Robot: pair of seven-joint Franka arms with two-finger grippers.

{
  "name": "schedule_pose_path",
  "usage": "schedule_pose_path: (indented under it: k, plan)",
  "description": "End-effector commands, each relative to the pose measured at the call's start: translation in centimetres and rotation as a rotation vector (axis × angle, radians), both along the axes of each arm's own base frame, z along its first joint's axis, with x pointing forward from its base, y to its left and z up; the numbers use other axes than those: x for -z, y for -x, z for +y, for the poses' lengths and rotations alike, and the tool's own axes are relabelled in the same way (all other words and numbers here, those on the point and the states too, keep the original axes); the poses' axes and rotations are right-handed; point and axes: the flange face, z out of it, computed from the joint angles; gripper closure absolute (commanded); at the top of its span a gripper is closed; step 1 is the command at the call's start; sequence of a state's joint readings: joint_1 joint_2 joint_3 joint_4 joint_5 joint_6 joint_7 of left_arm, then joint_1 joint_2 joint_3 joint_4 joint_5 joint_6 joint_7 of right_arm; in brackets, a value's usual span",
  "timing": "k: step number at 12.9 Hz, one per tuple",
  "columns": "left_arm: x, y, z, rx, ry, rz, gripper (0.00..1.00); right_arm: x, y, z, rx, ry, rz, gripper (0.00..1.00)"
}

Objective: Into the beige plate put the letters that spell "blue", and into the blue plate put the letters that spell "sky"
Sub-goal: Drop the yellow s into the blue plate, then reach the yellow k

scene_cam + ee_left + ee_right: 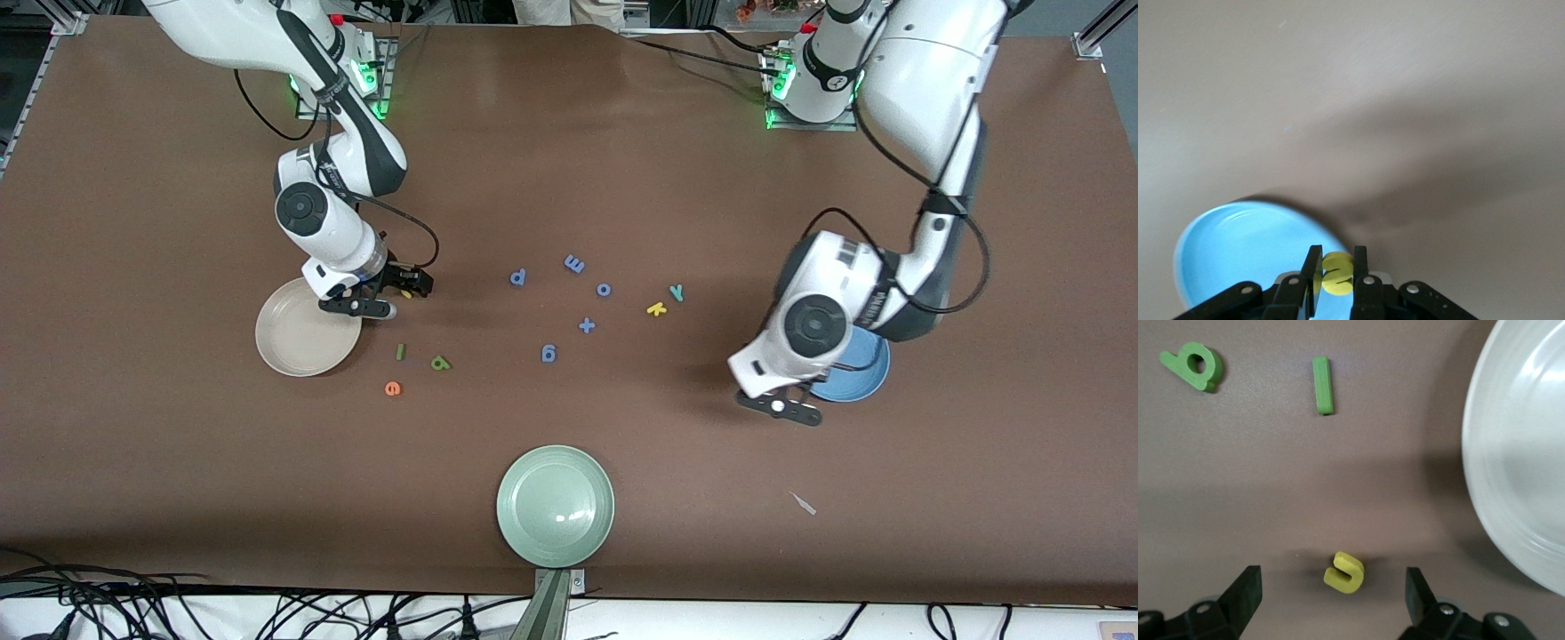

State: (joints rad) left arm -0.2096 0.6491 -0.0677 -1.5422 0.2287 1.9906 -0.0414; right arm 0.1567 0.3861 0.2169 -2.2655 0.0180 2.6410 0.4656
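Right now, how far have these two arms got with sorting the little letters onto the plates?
Nothing looks done: the beige plate is empty, and no letter shows in the blue plate.

In hand: the left gripper, over the blue plate, is shut on the yellow s. The right gripper is open around the yellow u beside the beige plate.

Left: l, b, e, k, y, p, E, o, +, 9.

The left arm covers about half of the blue plate (864, 378) in the front view, the beige plate (1518, 460) is cut off by the right wrist view's edge, and the yellow u (405, 292) is mostly hidden among the right gripper (398, 299) parts from the front.
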Motion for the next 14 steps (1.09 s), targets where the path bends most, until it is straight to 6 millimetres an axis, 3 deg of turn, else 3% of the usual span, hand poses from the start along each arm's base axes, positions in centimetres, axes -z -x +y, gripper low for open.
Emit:
schedule_pose_path:
  k: [1,3,4,5,6,8,12,14]
  plan:
    - [1.7,1.0,3.3,0.079,-0.023,0.085,1.00,0.9,0.1,0.0,0.016,-0.019,-0.008,0.16]
    - [3.9,2.6,4.5,0.101,-0.059,0.139,1.00,1.5,0.2,0.0,0.016,-0.018,-0.001,0.28]
    - [4.1,2.5,5.5,0.095,-0.068,0.142,1.00,1.7,0.2,0.0,0.017,-0.021,-0.006,0.35]
    - [4.3,2.5,5.9,0.085,-0.067,0.143,0.55,1.9,0.2,0.0,0.017,-0.022,-0.004,0.38]
    - [4.4,2.5,5.8,0.074,-0.069,0.142,0.01,2.0,0.3,0.0,0.017,-0.021,-0.002,0.41]
    - [3.3,2.4,4.3,0.082,-0.047,0.126,0.00,2.1,0.5,0.1,0.015,-0.020,0.003,0.52]
    - [0.1,4.1,-7.3,0.197,0.120,0.089,0.00,1.9,0.7,0.0,0.012,-0.016,0.007,0.83]
    - [1.0,5.2,-10.7,0.234,0.184,0.071,0.00,1.5,0.6,0.0,0.007,-0.017,0.000,0.87]
